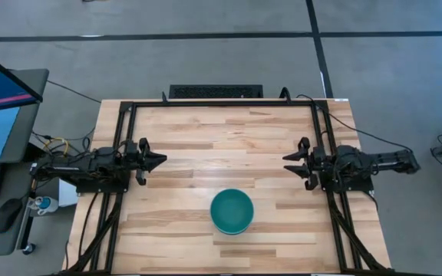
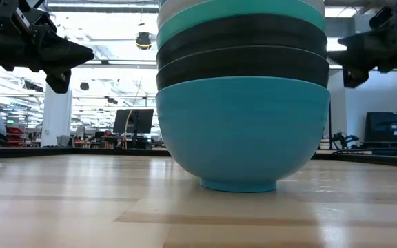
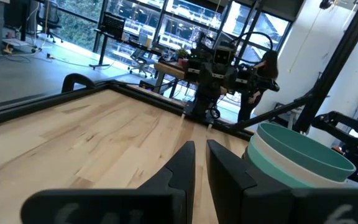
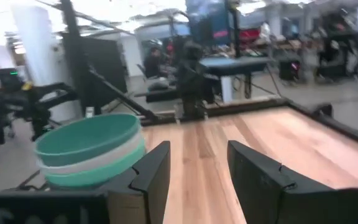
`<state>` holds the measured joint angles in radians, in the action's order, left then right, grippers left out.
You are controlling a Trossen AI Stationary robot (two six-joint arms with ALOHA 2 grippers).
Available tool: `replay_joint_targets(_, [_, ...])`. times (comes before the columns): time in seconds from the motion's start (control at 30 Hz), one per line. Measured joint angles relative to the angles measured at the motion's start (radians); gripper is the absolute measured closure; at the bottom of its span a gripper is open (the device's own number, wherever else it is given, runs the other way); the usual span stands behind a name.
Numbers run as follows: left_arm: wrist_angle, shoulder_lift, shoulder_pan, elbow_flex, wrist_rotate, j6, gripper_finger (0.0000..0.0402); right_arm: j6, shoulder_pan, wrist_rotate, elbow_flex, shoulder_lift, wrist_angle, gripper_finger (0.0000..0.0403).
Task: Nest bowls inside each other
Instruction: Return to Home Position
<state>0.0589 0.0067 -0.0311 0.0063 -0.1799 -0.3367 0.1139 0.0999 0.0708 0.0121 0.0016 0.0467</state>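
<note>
Now | bowls (image 1: 232,211) nested on wooden table (image 1: 206,130) | bright workshop (image 2: 102,89) behind

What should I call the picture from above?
Teal-topped stack of bowls on the table, left gripper and right gripper at its sides.

Two dark arms (image 1: 90,165), seemingly matte black fingers (image 3: 182,169)

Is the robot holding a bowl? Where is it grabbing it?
No, nothing is held. The left gripper and the right gripper hang empty, each well apart from the stack of bowls.
</note>
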Motion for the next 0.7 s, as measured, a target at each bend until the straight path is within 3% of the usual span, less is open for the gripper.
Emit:
replay_joint_targets(0.2, [0.000,0.000,0.000,0.000,0.000,0.000,0.0371,-0.089,0.025,-0.052,0.044,0.000,-0.015,0.0221])
replay_joint_targets(0.47, [0.000,0.000,0.000,0.000,0.000,0.000,0.0371,-0.088,0.063,-0.054,0.092,0.000,-0.153,0.0221])
replay_joint_targets(0.7, [0.000,0.000,0.000,0.000,0.000,0.000,0.0371,-0.088,0.077,-0.050,0.109,0.000,-0.159,0.0221])
